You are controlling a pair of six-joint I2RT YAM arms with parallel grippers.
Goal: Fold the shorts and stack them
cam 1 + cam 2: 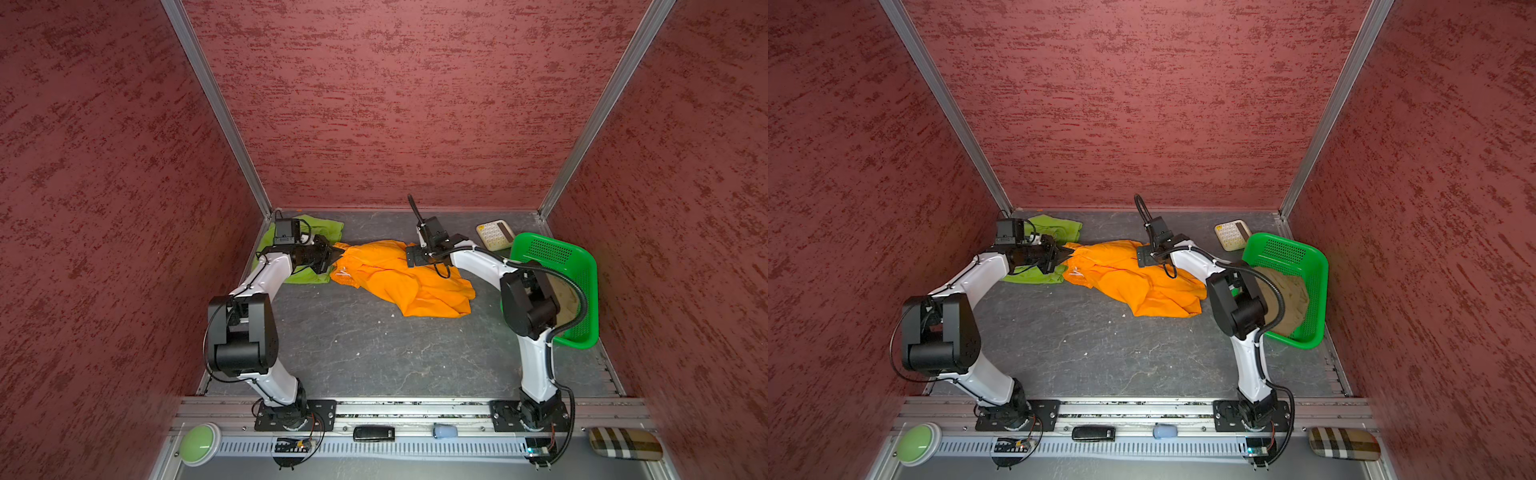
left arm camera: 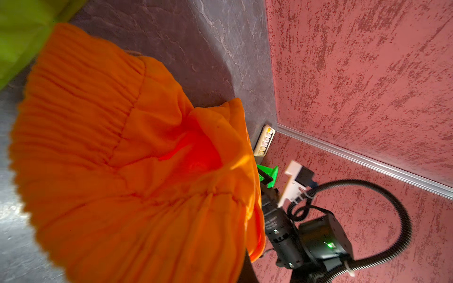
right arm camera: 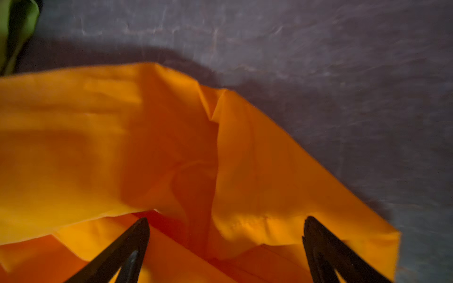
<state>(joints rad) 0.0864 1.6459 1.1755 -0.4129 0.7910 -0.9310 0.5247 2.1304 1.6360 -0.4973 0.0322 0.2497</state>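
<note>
While one khaki pair [image 1: 1287, 299] seems basketed, one orange [image 1: 399, 278], one lime [image 1: 328, 227] lie out.

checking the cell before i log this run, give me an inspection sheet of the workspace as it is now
surface: dark grey table, small pale specks
job's things: orange shorts crumpled mid-table; lime green shorts far left; khaki shorts in green basket
clutter: calculator by the back wall
grippers: left gripper shut on orange shorts' waistband; right gripper open over them
cables: black corrugated hose on the right arm
surroundings: red textured walls
</note>
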